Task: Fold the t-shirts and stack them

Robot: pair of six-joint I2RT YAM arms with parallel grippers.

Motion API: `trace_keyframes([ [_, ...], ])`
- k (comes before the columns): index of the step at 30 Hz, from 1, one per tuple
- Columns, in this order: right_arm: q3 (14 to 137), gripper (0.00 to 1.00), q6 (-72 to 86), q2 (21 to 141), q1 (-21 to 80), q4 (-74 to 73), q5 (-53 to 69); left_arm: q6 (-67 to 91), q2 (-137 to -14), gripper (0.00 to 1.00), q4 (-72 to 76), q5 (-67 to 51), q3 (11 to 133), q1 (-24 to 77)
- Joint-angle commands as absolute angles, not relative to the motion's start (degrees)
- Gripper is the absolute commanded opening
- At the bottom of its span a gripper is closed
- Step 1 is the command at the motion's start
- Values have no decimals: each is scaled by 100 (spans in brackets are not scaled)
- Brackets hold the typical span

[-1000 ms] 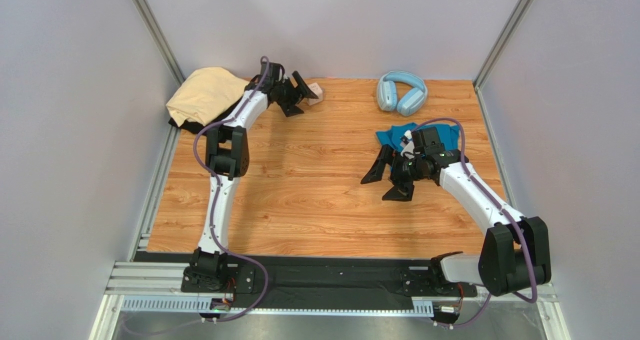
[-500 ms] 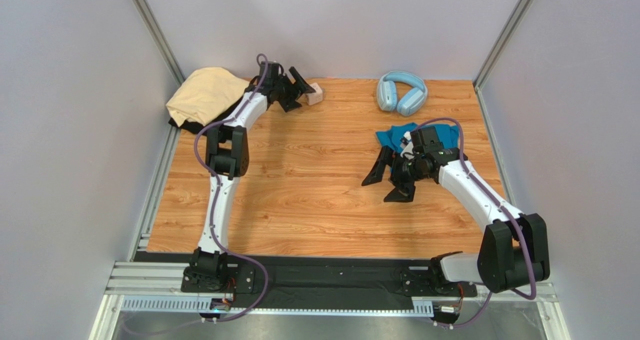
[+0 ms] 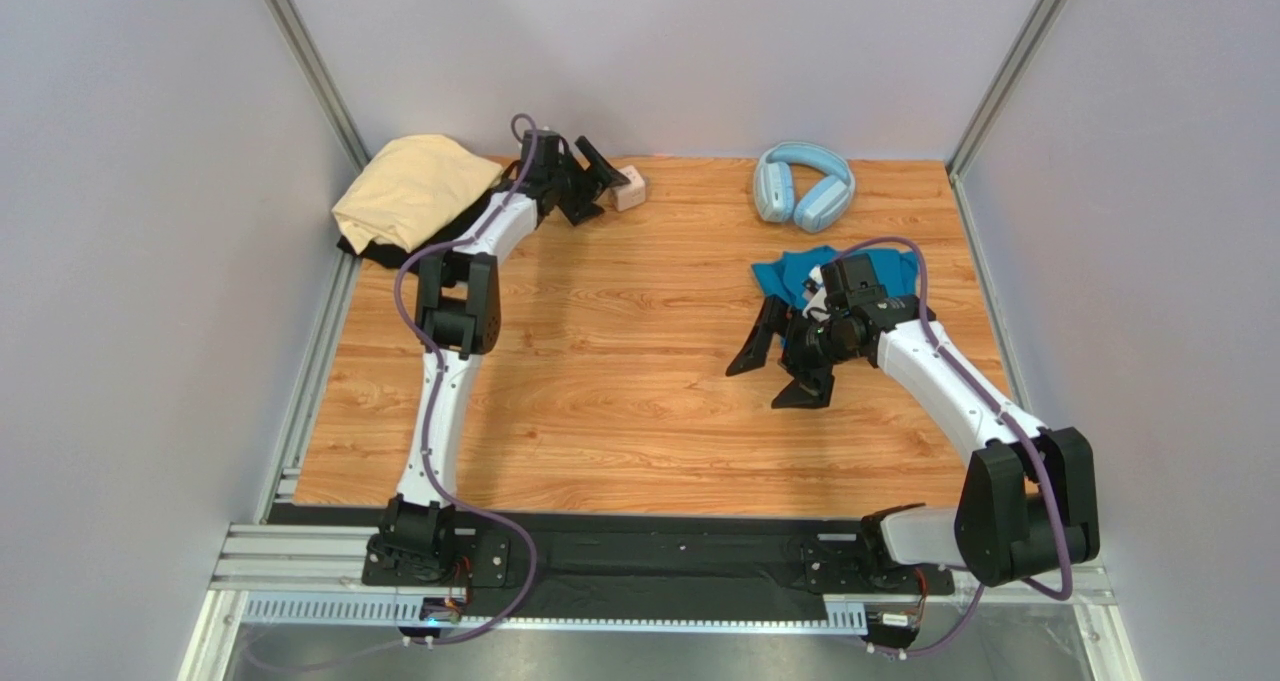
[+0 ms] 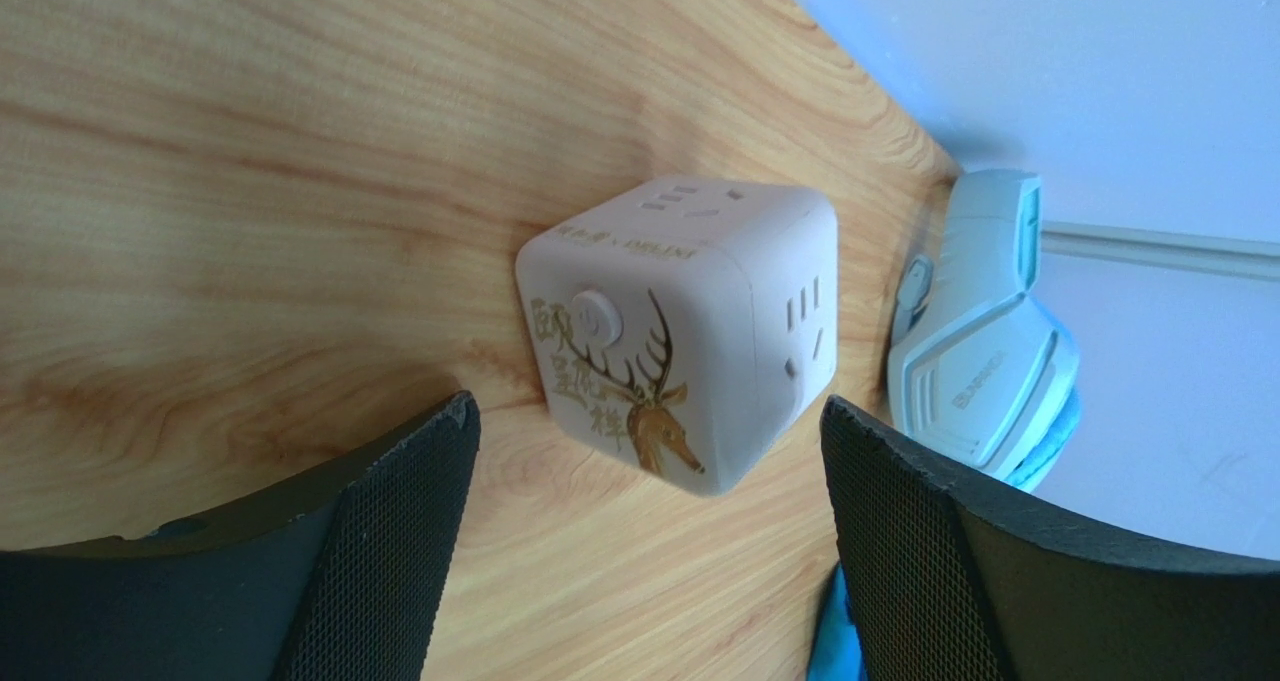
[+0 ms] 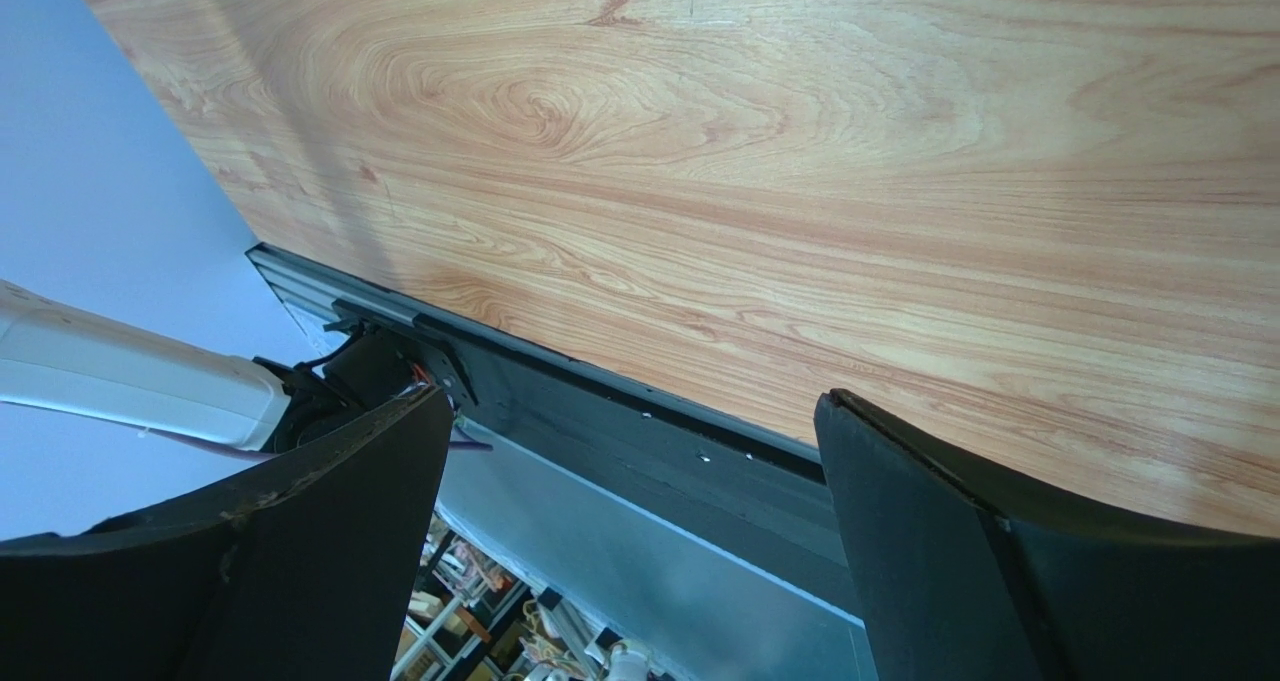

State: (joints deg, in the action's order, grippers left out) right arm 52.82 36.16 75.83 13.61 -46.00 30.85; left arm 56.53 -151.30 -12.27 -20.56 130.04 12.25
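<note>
The table (image 3: 601, 396) shows a smooth wood-grain surface. The cube power socket (image 4: 684, 329) is matt pink plastic printed with a gilt deer. The cream t-shirt (image 3: 406, 186) is soft matt cloth.

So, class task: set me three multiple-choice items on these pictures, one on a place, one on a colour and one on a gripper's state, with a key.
1. Where on the wooden table do the light-blue padded headphones lie?
A) by the far edge, right of centre
B) at the near edge
C) dead centre

2. What colour is the crumpled cloth t-shirt lying partly under the right arm?
A) red
B) teal blue
C) white

3. How does the left gripper stand to the small pink cube?
A) shut on it
B) open, not gripping it
C) shut, beside it

Key:
1 A, since the top view shows them close to the back wall.
2 B, since teal cloth shows beside that arm's wrist.
3 B, since the left wrist view shows the fingers spread wide with the cube ahead of them.
</note>
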Motion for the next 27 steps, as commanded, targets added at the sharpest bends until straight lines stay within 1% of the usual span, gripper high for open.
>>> trace_keyframes([
  [1, 5440, 100, 3656, 7559, 1336, -4684, 2980, 6099, -15407, 90, -529, -2030, 12990, 1222],
  [9, 5467, 100, 3691, 7559, 1336, -4737, 2883, 6179, -15741, 90, -791, -1846, 13429, 1283],
  [15, 5449, 100, 3700, 7638, 1336, -4737, 2865, 6153, -15952, 90, -791, -1837, 13482, 1450],
  [23, 5634, 100, 3630, 7629, 1336, -4895, 2804, 6364, -15900, 88, -992, -1679, 13746, 1608],
  [25, 5686, 100, 3621, 7655, 1336, -4896, 2804, 6249, -15829, 85, -1098, -1574, 13764, 1626],
  [27, 5756, 100, 3595, 7725, 1336, -4887, 2795, 6101, -15733, 79, -1283, -1538, 13790, 1626],
])
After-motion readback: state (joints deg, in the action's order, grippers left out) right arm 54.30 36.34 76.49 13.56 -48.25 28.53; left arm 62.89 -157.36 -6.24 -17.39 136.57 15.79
